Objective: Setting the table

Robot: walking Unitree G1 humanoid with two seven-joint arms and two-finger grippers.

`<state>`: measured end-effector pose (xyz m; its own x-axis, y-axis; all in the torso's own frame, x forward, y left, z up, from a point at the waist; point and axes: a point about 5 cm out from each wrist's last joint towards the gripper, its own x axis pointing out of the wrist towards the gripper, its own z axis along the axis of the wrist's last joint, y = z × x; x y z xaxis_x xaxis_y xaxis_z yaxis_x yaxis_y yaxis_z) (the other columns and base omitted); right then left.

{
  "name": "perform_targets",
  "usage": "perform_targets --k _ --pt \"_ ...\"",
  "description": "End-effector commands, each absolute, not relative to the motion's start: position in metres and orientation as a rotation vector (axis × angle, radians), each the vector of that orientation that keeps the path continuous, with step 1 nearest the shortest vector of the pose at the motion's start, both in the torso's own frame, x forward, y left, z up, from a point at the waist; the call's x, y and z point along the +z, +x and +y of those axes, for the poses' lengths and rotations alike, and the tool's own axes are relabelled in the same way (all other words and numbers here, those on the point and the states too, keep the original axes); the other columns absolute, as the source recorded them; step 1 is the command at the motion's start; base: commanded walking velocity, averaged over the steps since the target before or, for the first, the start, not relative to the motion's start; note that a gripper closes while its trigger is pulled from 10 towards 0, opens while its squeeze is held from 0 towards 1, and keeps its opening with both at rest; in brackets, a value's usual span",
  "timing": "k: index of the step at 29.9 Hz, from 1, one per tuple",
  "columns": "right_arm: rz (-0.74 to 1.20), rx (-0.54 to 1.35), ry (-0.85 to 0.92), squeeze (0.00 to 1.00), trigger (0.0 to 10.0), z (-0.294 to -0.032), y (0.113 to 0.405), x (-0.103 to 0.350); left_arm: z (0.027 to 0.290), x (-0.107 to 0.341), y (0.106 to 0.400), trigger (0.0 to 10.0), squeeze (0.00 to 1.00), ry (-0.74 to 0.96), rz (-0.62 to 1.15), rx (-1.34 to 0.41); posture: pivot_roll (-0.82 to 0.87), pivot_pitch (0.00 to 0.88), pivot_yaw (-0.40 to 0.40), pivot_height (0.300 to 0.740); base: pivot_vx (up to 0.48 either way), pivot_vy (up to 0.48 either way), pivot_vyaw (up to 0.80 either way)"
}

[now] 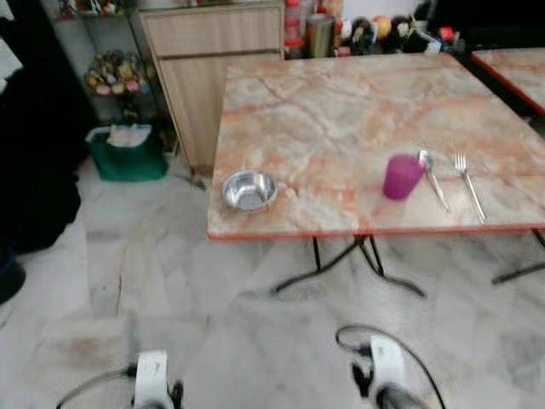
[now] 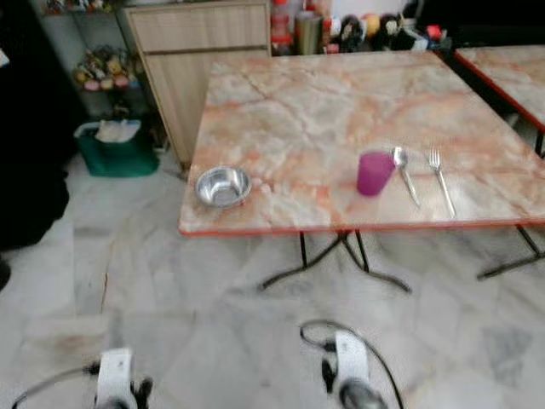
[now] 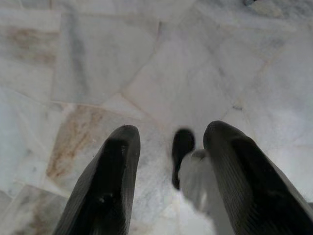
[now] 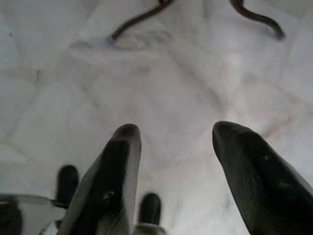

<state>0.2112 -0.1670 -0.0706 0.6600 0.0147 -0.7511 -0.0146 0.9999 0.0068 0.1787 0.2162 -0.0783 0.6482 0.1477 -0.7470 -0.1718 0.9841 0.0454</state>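
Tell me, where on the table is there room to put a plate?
Biggest bare patch: the table's whole middle and far half. Also free: the front strip between the steel bowl and purple cup. Crowded: front right, where cup, spoon and fork sit close.

Both arms hang low, wrists pointing down at the floor. The left gripper [image 3: 168,142] has its black fingers spread apart, empty. The right gripper [image 4: 173,139] is likewise spread and empty.

The 2 head eyes look forward and down, sharing the table [image 1: 341,111] from a short way off. Both wrist cameras face the floor [image 3: 98,58] closely.
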Motion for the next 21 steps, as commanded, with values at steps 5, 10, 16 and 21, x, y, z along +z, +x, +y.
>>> perform_targets --k 5,10,16,21 --pt "0.863 0.028 0.007 0.0 10.0 -0.1623 0.2073 -0.0731 0.2184 -0.0798 0.1754 10.0 0.0 -0.035 0.86 0.199 0.13 0.078 0.004 0.74 0.277 0.0 0.0" --pt "0.865 0.031 0.003 0.0 10.0 -0.1624 0.2066 -0.0736 0.2181 -0.0801 0.1749 10.0 0.0 -0.034 0.862 0.197 0.13 0.069 0.003 0.74 0.277 0.0 0.0" --pt "0.867 0.04 -0.003 0.0 10.0 -0.1615 0.2071 -0.0734 0.2176 -0.0802 0.1749 10.0 0.0 -0.033 0.862 0.195 0.13 0.052 0.004 0.74 0.277 0.0 0.0" --pt "0.862 0.044 -0.005 0.0 10.0 -0.1612 0.2089 -0.0724 0.2172 -0.0803 0.1748 10.0 0.0 -0.03 0.863 0.192 0.13 0.045 0.003 0.74 0.277 0.0 0.0"
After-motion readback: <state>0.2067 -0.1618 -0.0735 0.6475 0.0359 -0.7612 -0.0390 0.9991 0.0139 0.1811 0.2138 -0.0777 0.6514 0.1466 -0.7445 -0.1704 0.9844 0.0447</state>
